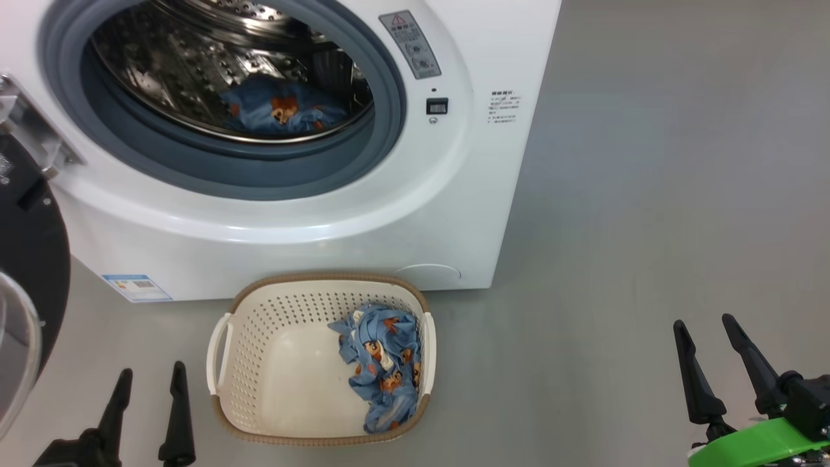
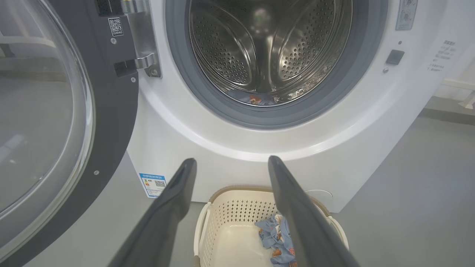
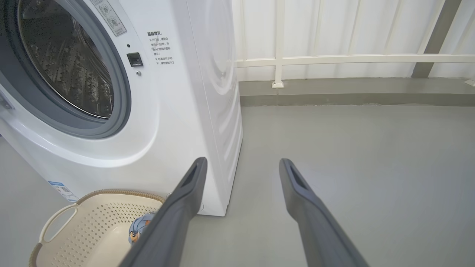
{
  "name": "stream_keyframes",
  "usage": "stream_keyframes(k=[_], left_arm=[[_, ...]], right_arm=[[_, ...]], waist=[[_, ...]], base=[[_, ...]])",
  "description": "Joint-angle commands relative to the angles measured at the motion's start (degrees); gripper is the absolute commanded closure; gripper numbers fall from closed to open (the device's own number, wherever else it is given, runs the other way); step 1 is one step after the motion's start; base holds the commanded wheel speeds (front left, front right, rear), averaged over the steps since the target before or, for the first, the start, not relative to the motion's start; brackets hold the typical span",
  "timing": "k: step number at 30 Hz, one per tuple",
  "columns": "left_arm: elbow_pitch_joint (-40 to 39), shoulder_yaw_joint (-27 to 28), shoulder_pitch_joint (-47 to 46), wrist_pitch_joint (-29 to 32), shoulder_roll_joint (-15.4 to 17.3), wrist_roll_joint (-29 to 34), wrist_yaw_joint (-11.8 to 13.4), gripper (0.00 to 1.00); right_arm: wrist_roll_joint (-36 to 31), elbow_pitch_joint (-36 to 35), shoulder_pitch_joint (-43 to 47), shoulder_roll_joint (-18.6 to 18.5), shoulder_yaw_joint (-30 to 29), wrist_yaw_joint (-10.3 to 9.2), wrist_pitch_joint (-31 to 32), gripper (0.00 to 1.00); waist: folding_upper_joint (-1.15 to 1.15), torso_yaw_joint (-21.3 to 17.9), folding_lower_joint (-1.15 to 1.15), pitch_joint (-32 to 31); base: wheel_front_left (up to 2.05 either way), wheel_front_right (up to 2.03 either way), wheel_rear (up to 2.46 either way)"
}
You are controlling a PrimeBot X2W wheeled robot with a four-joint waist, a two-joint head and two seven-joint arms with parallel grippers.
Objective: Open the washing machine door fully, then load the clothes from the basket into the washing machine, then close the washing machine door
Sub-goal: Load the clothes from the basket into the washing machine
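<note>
The white washing machine (image 1: pixel 415 214) stands with its door (image 1: pixel 29 272) swung wide open at the left; the door's glass bowl shows large in the left wrist view (image 2: pixel 37 122). One light-blue printed garment (image 1: pixel 282 110) lies inside the steel drum. Another garment (image 1: pixel 382 366) lies at the right side of the cream basket (image 1: pixel 285 324) on the floor before the machine. My left gripper (image 1: pixel 150 375) is open, empty, just left of the basket. Far to the right, my right gripper (image 1: pixel 703 321) is open and empty over bare floor.
Grey floor (image 1: pixel 648 194) stretches to the right of the machine. In the right wrist view a white railing (image 3: pixel 334 59) and a low kerb run along the back wall behind the machine. The open door takes up the space at the left.
</note>
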Motion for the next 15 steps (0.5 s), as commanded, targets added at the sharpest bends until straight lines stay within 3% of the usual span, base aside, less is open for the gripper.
stream_keyframes(k=[1, 15], left_arm=[[-0.3, 1.5, -1.8, -0.4, 0.7, -0.4, -0.1, 0.0], [10.1, -4.1, -11.1, -0.4, 2.4, -4.2, -0.1, 0.0]], right_arm=[[0.6, -1.6, -1.4, -0.6, 1.5, 0.09, -0.3, 0.0], [0.3, -2.6, -10.0, 2.8, 2.0, 0.09, -0.3, 0.0]], waist=[[0.0, -0.6, 0.0, 1.2], [0.0, -4.8, 0.0, 12.0]], base=[[0.0, 0.0, 0.0], [0.0, 0.0, 0.0]])
